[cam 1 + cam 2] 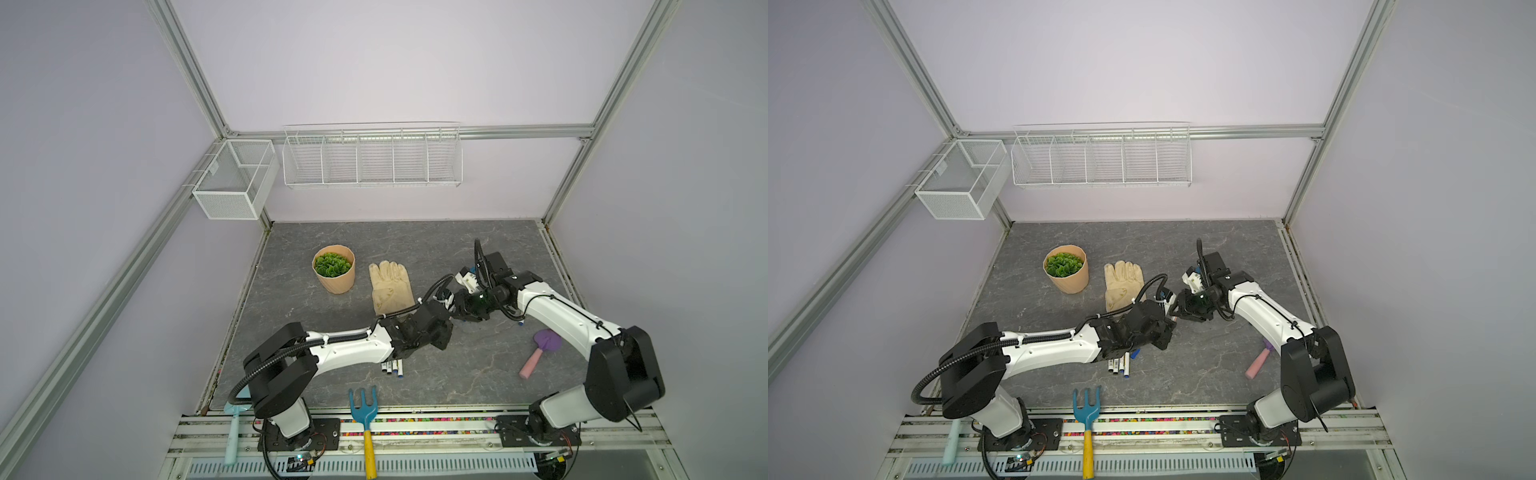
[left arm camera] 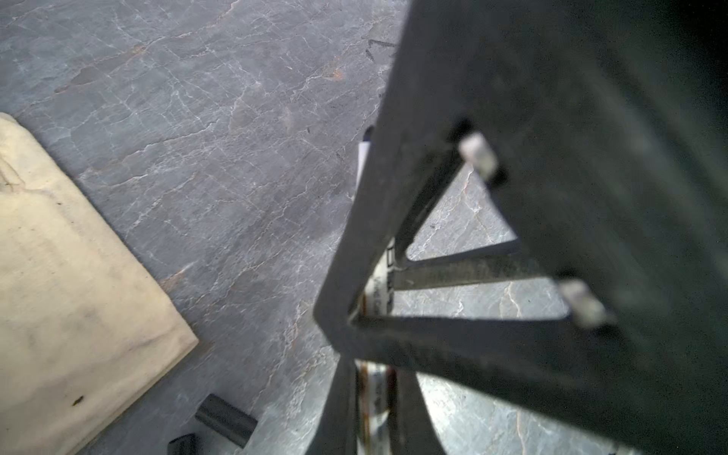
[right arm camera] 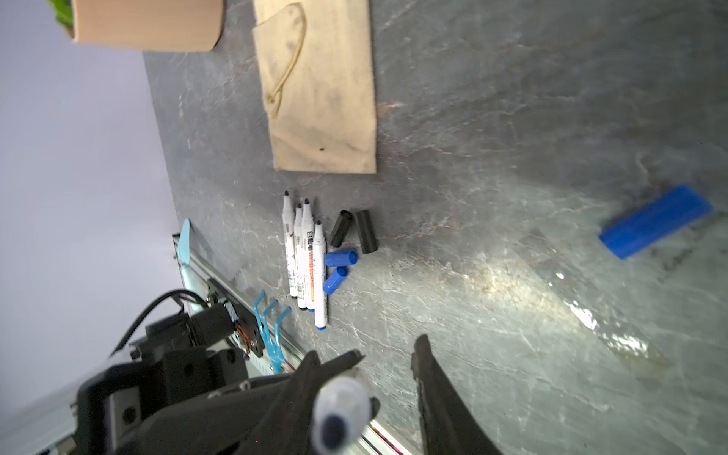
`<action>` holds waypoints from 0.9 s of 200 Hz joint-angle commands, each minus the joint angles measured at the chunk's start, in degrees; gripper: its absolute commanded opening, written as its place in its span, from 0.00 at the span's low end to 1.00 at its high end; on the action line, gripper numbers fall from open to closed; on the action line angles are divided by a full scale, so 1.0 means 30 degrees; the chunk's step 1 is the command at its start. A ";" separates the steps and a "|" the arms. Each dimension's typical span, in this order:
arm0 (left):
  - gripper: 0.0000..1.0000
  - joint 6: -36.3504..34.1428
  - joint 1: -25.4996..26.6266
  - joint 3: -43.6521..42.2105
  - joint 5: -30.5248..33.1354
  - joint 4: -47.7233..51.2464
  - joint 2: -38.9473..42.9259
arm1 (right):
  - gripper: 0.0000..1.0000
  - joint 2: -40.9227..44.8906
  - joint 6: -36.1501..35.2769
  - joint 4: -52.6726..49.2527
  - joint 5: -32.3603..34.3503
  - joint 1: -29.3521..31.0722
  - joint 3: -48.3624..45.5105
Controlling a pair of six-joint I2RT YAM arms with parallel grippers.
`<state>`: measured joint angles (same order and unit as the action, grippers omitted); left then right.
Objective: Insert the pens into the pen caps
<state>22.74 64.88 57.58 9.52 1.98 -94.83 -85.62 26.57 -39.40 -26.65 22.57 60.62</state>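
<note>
Right wrist view is showing one pen [image 3: 340, 409] poking straight at the lens, blurry, dark blue plug on its end. The left gripper [image 1: 1168, 322] is clamping its barrel, up off the table [image 3: 512, 118] near the middle. The left wrist view is catching print on the barrel between the fingers, but it's too smeared to read. The right gripper [image 1: 1183, 309] is facing it tip to tip with its fingers standing apart around the pen's end, and the one finger I can see clearly isn't touching it.

Four more pens [image 3: 305, 260] are lying side by side in a tight row, tips uncapped, so that's five I'm counting. Their labels are showing an orange band, some characters and barcodes, nothing I can make out.

Just beside the row: two black caps [image 3: 366, 230] and two blue caps [image 3: 342, 259]. A third blue cap [image 3: 656, 220] is sitting well apart, blurred.

Further out, one tan glove [image 3: 323, 98] is lying flat, one pot [image 3: 149, 23] with a green plant near it. One purple trowel [image 1: 547, 340] and one blue hand fork [image 1: 364, 409] are lying about, and two white wire baskets [image 1: 374, 162] are hanging on the walls.
</note>
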 commanded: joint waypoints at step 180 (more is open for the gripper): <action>0.00 0.1443 -0.0094 -0.3209 0.1558 -0.0894 0.2840 | 0.44 -0.6984 0.1270 -0.1810 0.9508 -0.0169 0.3391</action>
<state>26.13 64.69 48.86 13.10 -0.12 -88.09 -104.38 29.10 -45.54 0.86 22.15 69.60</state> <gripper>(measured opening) 0.105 0.460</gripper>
